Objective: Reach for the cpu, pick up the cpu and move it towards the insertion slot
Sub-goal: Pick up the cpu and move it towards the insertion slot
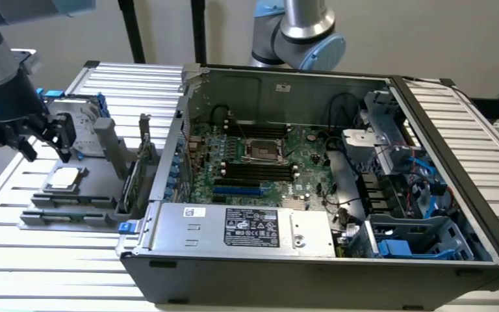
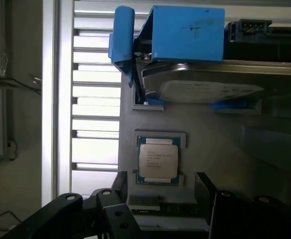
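Silver-grey cpu [image 2: 158, 160], grey holder [image 2: 210, 144], blue hard-drive rails [image 2: 187, 32], green circuit board [image 1: 308, 142].

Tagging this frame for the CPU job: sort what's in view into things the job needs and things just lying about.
Belongs to the job:
- the cpu, lying on the grey holder
- the insertion slot
- the gripper, open, near the cpu, not touching it

Just lying about:
- the hard drive with blue rails
- the memory slots
- the power supply
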Robot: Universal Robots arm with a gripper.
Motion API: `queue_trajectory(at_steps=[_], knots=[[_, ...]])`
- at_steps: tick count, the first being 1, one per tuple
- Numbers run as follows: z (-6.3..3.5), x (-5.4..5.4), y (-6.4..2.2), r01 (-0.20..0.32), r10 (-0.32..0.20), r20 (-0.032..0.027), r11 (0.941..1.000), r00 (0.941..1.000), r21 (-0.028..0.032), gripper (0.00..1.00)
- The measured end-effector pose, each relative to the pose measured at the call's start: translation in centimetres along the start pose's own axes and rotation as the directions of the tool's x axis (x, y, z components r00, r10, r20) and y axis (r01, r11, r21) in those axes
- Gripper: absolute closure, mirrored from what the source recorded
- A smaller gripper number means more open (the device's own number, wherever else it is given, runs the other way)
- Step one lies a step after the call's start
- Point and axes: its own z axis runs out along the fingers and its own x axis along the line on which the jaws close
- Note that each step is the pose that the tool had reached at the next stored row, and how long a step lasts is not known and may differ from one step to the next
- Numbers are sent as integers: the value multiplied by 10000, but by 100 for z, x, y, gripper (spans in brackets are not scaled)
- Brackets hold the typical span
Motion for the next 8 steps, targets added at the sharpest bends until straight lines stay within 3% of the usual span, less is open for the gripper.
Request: queue_trajectory(at_steps=[8], knots=[[145,-5,-14,0,0,0,10000,10000,0,35]])
